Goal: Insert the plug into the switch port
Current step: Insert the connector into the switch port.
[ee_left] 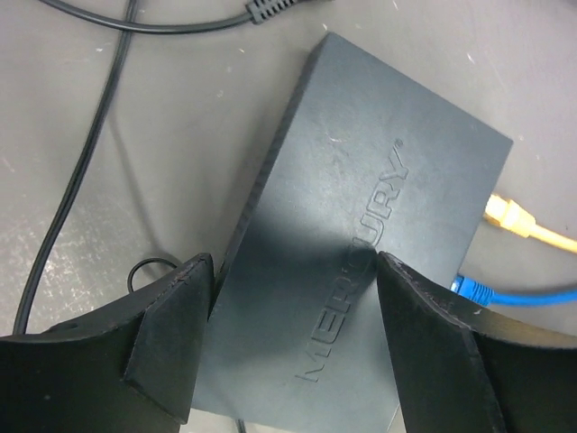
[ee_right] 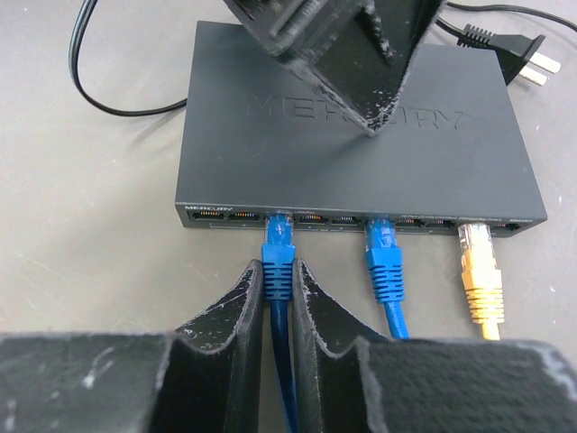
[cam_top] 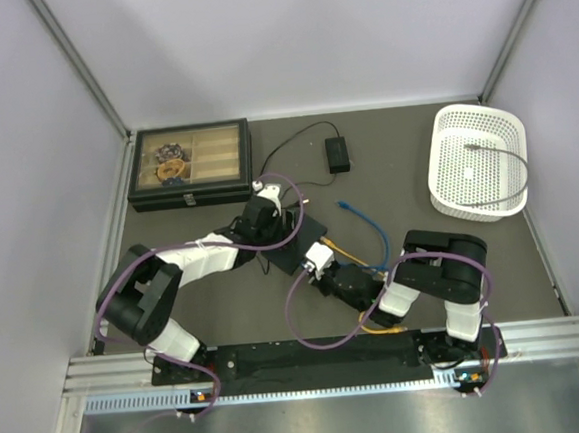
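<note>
right fingers [ee_right: 278,272] pinched shut on blue plug [ee_right: 278,239] | plug tip in switch port [ee_right: 278,217], third from left on grey switch [ee_right: 361,171], mid-table [cam_top: 494,261] | left fingers [ee_left: 288,271] spread wide over switch top

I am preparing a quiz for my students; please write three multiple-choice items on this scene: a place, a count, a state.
1. In the right wrist view, the yellow plug sits: A) leftmost B) in the middle C) rightmost.
2. Plugs in the switch: A) one B) three C) five.
3. The right gripper is: A) wide open B) shut on the left blue plug C) holding the yellow plug.
Key: 1 C, it is right of both blue ones; 2 B, two blue, one yellow; 3 B, it pinches that plug.
</note>
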You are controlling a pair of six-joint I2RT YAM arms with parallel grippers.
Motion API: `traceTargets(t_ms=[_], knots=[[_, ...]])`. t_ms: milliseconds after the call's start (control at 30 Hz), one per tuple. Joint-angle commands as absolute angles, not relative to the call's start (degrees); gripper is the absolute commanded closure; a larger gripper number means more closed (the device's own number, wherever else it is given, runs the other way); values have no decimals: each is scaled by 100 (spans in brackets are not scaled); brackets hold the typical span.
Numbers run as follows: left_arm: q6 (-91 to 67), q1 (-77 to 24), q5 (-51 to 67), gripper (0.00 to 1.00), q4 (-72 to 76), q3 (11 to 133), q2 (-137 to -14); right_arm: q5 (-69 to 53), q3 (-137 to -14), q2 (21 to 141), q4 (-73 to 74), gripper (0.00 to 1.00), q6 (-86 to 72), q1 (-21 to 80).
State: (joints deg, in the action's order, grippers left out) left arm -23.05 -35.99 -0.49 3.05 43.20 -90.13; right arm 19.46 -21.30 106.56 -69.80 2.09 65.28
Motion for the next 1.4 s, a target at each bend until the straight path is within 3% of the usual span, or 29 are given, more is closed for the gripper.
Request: traceTargets(t_ms=[0, 300, 533, 667, 867, 1033, 1367], knots=[[-3164, -4209, 747, 25, 114, 4087, -9078, 1925, -2716, 10441, -7321, 100, 325, 6583], [-3612, -4632, 1037, 26, 492, 4025, -9334, 2092, -2979, 10441, -7260, 100, 633, 6574], [-3340, -4509, 230, 23, 106, 4306, -9062, 2145, -2813, 10371, -6989, 99, 519, 6548], [-3086, -4237, 53, 20, 27, 4535, -8939, 2101, -2585, 10231, -6698, 88, 326, 6434], [-2830, -3806, -342, 16, 35, 4886, -8886, 1951, -2312, 9836, -6198, 63, 185, 6337], [-2664, -3419, -483, 12, 35, 5089, -8641, 1793, -2154, 9362, -5565, 52, 53, 6328], [-2426, -3243, -747, 2, 228, 4580, -7621, 1766, -2311, 7446, -2473, 24, -421, 6022]])
